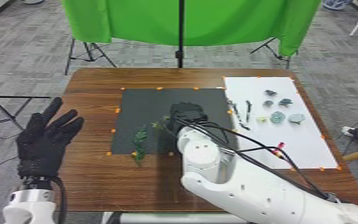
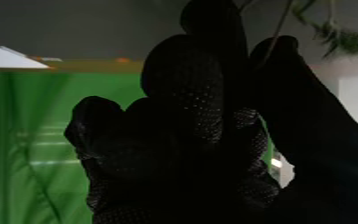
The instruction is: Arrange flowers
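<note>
Right hand pinches a thin stem above the black mat, a leafy green sprig to its left.

Long green sprig flat on black mat at 7 o'clock, thin stem pinched in right hand, dark twigs on white sheet at 10, blue-green blooms at 12, small red piece at 6.
</note>
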`<state>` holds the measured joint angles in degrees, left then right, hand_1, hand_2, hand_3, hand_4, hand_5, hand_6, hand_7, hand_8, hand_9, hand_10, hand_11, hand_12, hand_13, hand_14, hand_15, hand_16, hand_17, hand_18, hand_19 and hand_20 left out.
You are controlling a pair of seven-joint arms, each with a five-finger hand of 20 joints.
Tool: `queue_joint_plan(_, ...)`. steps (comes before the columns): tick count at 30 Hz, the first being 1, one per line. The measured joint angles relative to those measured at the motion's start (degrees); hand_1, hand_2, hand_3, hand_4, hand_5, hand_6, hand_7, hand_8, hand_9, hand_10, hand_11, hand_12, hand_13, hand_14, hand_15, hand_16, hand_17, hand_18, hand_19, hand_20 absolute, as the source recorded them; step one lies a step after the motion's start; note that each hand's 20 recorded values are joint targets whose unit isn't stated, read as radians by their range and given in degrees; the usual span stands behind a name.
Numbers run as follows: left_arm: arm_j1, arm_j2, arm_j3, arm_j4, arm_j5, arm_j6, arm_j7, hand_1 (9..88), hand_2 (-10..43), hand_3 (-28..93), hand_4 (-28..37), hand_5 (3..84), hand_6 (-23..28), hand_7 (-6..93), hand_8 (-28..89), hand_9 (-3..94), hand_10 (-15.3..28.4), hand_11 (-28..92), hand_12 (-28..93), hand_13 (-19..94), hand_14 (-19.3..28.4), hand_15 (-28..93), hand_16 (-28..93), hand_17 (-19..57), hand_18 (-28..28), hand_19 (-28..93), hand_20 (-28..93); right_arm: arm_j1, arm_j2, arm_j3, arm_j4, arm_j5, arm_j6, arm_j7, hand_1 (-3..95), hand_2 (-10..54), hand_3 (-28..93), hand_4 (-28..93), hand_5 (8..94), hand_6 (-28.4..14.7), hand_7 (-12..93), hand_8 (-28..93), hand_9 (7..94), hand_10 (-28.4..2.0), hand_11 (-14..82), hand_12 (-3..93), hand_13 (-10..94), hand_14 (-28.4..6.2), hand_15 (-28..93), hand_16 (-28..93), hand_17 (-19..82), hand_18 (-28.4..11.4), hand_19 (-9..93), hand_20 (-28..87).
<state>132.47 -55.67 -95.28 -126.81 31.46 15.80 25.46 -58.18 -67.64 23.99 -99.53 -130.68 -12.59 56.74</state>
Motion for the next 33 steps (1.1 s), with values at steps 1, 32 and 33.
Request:
queue_joint_plan(1,-0.1,0.03,0.03,0.04,0.02,0.0,-0.12,16.6,12.0,74,-28.3,34.2,6.4,11.2,-10,35.0,20.5,24,11,24,28.4,51,-9,-9.5,28.2,56,12,0.1,-0.1,-0.3,0.5,0.0,0.0,0.1,41.4,0.0,73,-27,93.7,0.2,27,-14,93.7,-13.1,48.9,19.9,83,-11.7,79,20,43,-27.1,93,56)
queue_joint_plan(32,-3.8,-1.2,0.58,1.18,2.69,-1.78,-6.43,18.0,12.4,74,-28.3,34.6,6.7,11.4,-10,35.0,20.6,24,11,24,28.4,52,-9,-9.5,28.2,57,11,-1.5,-2.7,-1.0,1.0,2.3,0.3,2.2,33.5,3.5,69,-26,93.7,-0.1,29,-16,93.7,-13.5,48.4,17.5,82,-13.4,78,21,41,-28.1,93,55)
queue_joint_plan(33,-3.7,-1.21,0.57,1.17,2.69,-1.78,-6.43,18.0,12.5,74,-28.3,34.7,6.8,11.4,-10,35.0,20.6,24,11,24,28.4,52,-9,-9.5,28.2,57,11,-1.8,-2.7,-0.7,0.7,2.4,0.3,2.1,33.4,3.5,69,-26,93.7,-0.1,29,-16,93.7,-13.5,48.4,17.5,82,-13.4,78,21,41,-28.1,93,55)
